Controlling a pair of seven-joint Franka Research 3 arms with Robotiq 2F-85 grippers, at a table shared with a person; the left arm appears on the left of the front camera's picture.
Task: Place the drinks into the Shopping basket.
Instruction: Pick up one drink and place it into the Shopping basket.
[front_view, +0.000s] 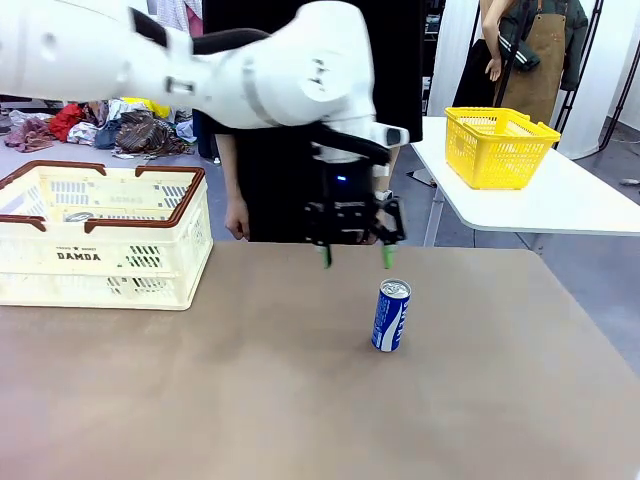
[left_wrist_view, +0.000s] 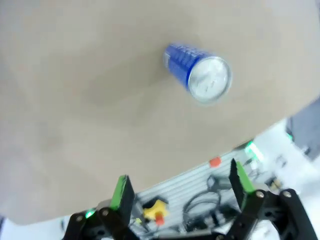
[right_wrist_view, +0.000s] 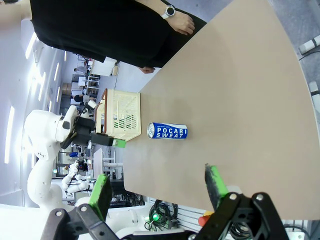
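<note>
We see one blue can (front_view: 391, 315) standing upright right of centre on the brown table (front_view: 250, 400), open tabletop on every side of it. The left gripper (front_view: 357, 257) hangs above the table, just behind and slightly left of the can, its fingers spread wide and holding nothing. The basket (front_view: 100, 237) sits at the far left, well apart from the can, a can top (front_view: 79, 216) showing inside. A person (front_view: 290, 120) in black stands at the far edge behind the gripper, one hand (front_view: 237, 220) hanging by the table. A yellow basket (front_view: 497, 146) rests on a white side table (front_view: 560, 200), far right. The right gripper (right_wrist_view: 158, 189) hovers off the table's right edge, fingers wide, empty.
</note>
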